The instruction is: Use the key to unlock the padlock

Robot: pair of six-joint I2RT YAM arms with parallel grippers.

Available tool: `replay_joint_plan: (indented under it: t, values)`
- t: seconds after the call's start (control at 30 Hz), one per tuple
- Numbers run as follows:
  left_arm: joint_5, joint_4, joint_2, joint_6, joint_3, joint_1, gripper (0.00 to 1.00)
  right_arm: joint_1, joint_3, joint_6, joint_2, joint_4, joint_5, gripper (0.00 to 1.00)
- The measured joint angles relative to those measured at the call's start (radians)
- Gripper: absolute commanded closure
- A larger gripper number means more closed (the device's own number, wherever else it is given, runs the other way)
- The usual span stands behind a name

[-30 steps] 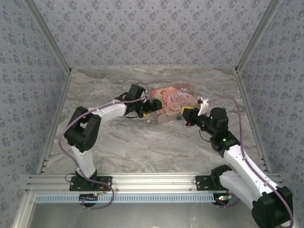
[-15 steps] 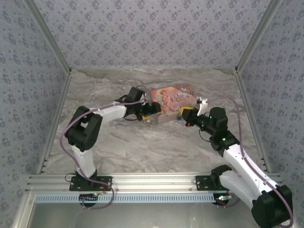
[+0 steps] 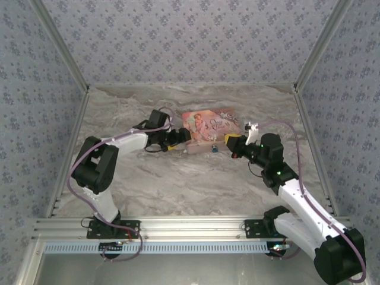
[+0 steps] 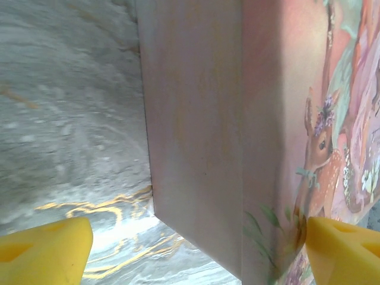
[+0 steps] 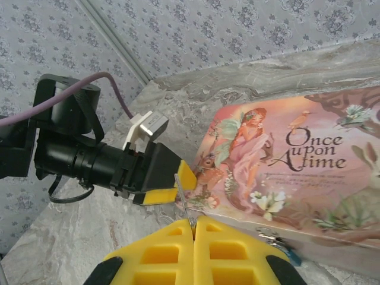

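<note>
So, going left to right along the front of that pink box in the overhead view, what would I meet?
Left gripper → padlock → right gripper.

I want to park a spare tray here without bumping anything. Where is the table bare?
Bare table lies wide between the arm bases and the pink box, and a narrower strip runs behind the box to the back wall. Crowded: the box's near edge, where left claw, padlock and right claw pinching the key cluster.
</note>
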Motion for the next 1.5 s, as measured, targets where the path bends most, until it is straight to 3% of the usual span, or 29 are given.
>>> replay_joint_plan:
  t: [0.33, 0.67, 0.8, 1.03, 1.33, 1.5]
  values:
    - [-0.012, -0.063, -0.072, 0.072, -0.053, 0.161, 0.09, 0.000, 0.000, -0.003, 0.009, -0.008, 0.000, 1.00]
    - [-0.035, -0.121, -0.053, 0.169, 0.010, 0.270, 0.09, 0.006, 0.000, -0.003, 0.010, -0.008, 0.000, 1.00]
    - [-0.069, -0.071, -0.112, 0.182, -0.042, 0.272, 0.08, 0.007, 0.000, -0.003, 0.014, -0.007, 0.000, 1.00]
    - [-0.082, 0.053, -0.382, 0.233, -0.232, 0.254, 0.05, 0.024, 0.001, 0.006, 0.097, 0.034, -0.021, 1.00]
    - [-0.058, 0.234, -0.524, 0.340, -0.487, 0.061, 0.04, 0.080, 0.097, 0.069, 0.392, 0.114, -0.068, 1.00]
    - [-0.068, 0.277, -0.489, 0.367, -0.500, 0.056, 0.09, 0.090, 0.198, 0.103, 0.557, 0.153, -0.079, 1.00]
